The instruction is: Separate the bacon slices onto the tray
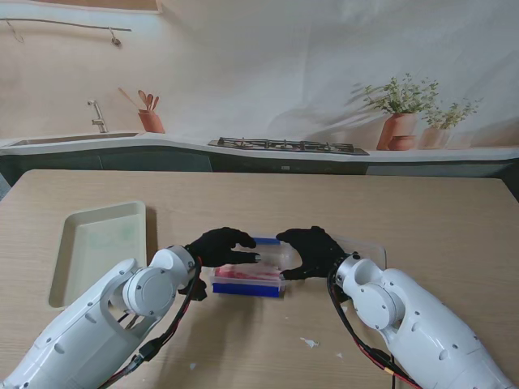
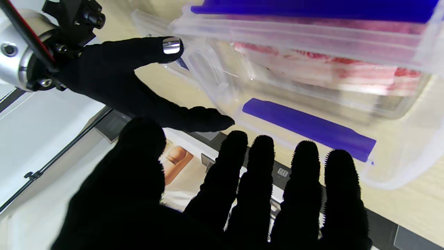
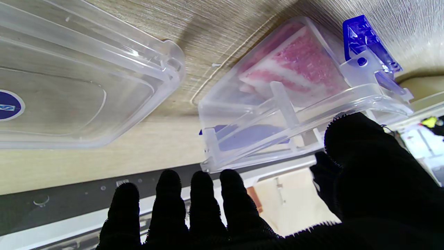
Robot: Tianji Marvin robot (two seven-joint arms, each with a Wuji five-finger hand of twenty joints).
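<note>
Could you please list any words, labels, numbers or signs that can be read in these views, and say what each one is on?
No text can be read in any view.
Round blue sticker on the clear lid: cut off at the picture's edge, with only a white mark showing; unreadable.
Small pale label on the dark counter front beneath the stove: too small to read.

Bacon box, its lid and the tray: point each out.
bacon box (image 1: 247, 279), stand view, its near blue-edged side.
lid (image 3: 83, 86), right wrist view, its clear flat panel.
tray (image 1: 97, 247), stand view, its bare floor.
</note>
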